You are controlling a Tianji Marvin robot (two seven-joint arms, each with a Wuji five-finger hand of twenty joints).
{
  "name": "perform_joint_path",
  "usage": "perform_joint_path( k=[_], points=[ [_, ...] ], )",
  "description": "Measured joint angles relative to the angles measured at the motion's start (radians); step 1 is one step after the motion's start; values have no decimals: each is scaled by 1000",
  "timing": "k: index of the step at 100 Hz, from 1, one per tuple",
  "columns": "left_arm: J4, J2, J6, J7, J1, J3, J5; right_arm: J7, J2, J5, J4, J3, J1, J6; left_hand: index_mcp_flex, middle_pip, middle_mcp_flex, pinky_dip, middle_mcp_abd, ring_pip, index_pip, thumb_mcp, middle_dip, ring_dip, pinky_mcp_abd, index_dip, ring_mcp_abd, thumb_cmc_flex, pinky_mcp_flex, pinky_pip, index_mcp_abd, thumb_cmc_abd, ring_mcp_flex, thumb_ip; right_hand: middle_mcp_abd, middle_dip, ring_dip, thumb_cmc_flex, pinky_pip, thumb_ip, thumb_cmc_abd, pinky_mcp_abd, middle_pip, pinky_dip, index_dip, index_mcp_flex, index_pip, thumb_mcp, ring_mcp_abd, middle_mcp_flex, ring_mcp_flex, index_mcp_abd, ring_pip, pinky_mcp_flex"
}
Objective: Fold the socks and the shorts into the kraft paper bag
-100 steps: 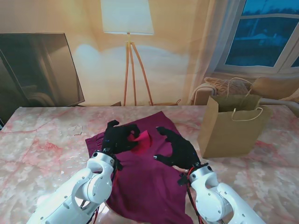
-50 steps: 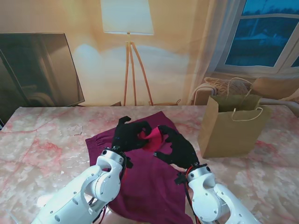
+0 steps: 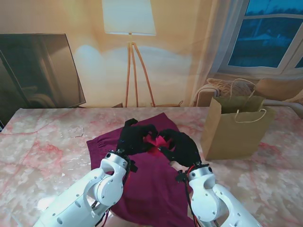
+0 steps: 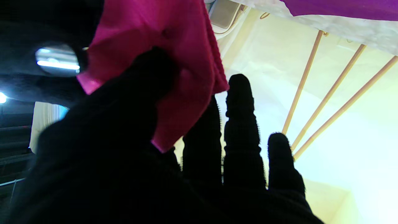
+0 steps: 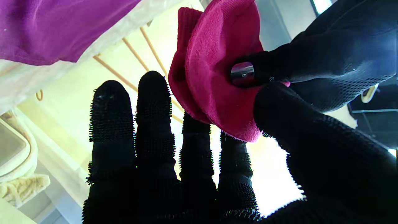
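While the left hand (image 3: pixel 134 138) and right hand (image 3: pixel 182 146) both pinch the pink sock (image 3: pixel 154 141) aloft over the shorts (image 3: pixel 147 184), match edges evenly; whether it's one sock is unclear.

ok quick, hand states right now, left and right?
Left hand: closed on the pink sock, thumb pinching it.
Right hand: also gripping the same sock, thumb against the fabric, the other fingers extended.

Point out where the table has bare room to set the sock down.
Bare marble table lies left of the maroon shorts, and between shorts and kraft paper bag. The middle is crowded: left hand and right hand share the pink sock.
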Motion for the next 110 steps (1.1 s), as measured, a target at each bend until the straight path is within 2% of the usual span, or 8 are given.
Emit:
perform_joint_path(
  k=[18, 36, 51, 59, 65, 81, 97, 110],
  points=[
    [-2, -1, -10, 1, 9, -8, 0, 43, -6, 4, -13, -3, 3, 70, 0, 0, 0, 0, -1, 0, 0, 0, 0, 0, 0, 0, 0, 0, 0, -2, -1, 0, 0, 0, 1, -21, 24, 0, 5, 0, -32, 30, -24, 1, -238, -135, -206, -3, 4, -73, -1, 152, 2, -30],
    [-6, -1, -13, 6, 13, -9, 5, 26, -6, 6, -8, -13, 7, 63, 0, 0, 0, 0, -1, 0, 0, 0, 0, 0, 0, 0, 0, 0, 0, -2, -1, 0, 0, 0, -27, 156, 206, -11, 103, 0, -30, 30, 139, 108, -368, -173, -162, -3, 1, -63, -10, 176, 219, -52],
    [-8, -1, -14, 6, 14, -9, 7, 29, -6, -2, -2, -12, 11, 46, 0, 0, 0, 0, -1, 0, 0, 0, 2, 0, 0, 2, 0, -1, 0, -3, -4, 0, 0, 0, -76, 364, 252, 12, 178, -123, -18, 41, 182, 223, -288, 98, 101, -3, -22, 94, 2, -70, 364, -55],
    [-9, -1, -14, 6, 15, -8, 7, 28, -6, -21, 2, -9, 13, 39, 10, 0, 0, 0, -2, 0, 0, -1, 2, 0, 0, 3, 0, -2, 0, -5, -14, -18, 0, -10, -84, 395, 253, 30, 180, -125, -16, 41, 175, 235, -277, 164, 147, -3, -23, 104, 1, -103, 366, -60],
    [-10, -1, -13, 6, 19, -8, 7, 14, -6, -36, 7, -8, 17, 37, 9, 0, 0, 0, -2, 0, 0, -1, 2, 0, 0, 3, 0, -3, 0, -5, -18, -22, 0, -15, -84, 351, 234, 50, 178, -124, 0, 41, 85, 235, -244, 209, 148, -4, -22, 104, -20, -130, 277, -89],
    [-11, -2, -14, 19, 26, -13, 3, -41, -10, -9, 22, -18, 25, 38, 2, 0, 0, 0, -2, 0, 0, -1, 3, 0, 0, 4, 0, -3, 0, -21, -24, -21, -2, -15, -1, -80, -27, 121, 179, -134, -4, 53, -131, 129, -252, 279, 202, -2, 3, 350, 172, -176, 22, 142],
    [-9, -8, -20, 41, 34, -23, 1, -72, -26, -7, 37, -21, 30, 34, 0, 0, -7, -7, -2, -19, -10, -1, 8, -3, 0, 1, 0, -3, 0, -51, -16, -14, -14, -15, 23, -76, 5, 121, 216, -135, -19, 54, -72, 63, -269, 299, 213, 10, 3, 425, 241, -178, 193, 230],
    [-27, -7, -20, 19, 55, -46, 0, -77, -25, -59, 29, -15, 30, 40, -122, 97, -243, -10, 0, -56, -143, 0, -128, -18, 32, -132, 27, -48, -2, -157, 47, 32, -88, -15, 25, 0, 58, 121, 227, -135, -19, 54, -49, 62, -226, 299, 213, 12, 3, 425, 241, -179, 263, 231]
  ],
)
